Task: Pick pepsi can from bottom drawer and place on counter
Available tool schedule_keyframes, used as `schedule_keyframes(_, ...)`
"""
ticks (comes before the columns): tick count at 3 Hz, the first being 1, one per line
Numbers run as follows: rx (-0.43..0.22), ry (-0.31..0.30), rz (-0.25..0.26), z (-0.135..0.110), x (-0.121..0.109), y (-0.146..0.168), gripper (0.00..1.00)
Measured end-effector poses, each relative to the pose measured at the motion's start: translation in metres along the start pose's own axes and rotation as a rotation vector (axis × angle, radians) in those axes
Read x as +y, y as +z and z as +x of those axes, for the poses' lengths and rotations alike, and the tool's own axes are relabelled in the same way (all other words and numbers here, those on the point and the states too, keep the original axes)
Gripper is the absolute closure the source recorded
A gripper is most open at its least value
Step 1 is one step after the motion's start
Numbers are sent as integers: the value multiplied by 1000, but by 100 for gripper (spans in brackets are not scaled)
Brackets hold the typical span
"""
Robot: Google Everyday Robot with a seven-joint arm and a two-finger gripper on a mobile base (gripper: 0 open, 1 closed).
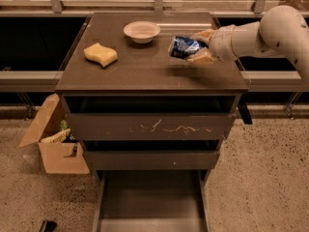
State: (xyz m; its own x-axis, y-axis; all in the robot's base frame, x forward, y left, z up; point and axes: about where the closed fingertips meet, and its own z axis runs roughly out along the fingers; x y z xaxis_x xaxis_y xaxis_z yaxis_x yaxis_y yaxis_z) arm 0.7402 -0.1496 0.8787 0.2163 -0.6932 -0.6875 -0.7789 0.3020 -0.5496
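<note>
One counter (145, 69) — and over its right side one gripper (194, 47), opening around one pepsi can (182, 47). On that same top, one pale bowl (141, 31) and one yellow sponge (100, 54). Makes three loose things up there. Below, three drawers: one top drawer (149, 126) with a white-scratched front, one middle drawer (152, 159), one bottom drawer (152, 202) pulled out. On the floor to the left, one cardboard box (55, 156) with flaps open — holding perhaps two items, hard to separate in the shadow. Near the lower left edge, one small dark object (47, 224). One white arm (270, 30), reaching in from the right.
</note>
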Motion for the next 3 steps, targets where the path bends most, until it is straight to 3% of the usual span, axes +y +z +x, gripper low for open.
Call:
schedule_keyframes(1, 10, 31, 16, 11, -6, 1, 0)
schedule_keyframes(2, 12, 42, 41, 15, -11, -8, 0)
schedule_keyframes(3, 1, 41, 111, 13, -23, -45, 0)
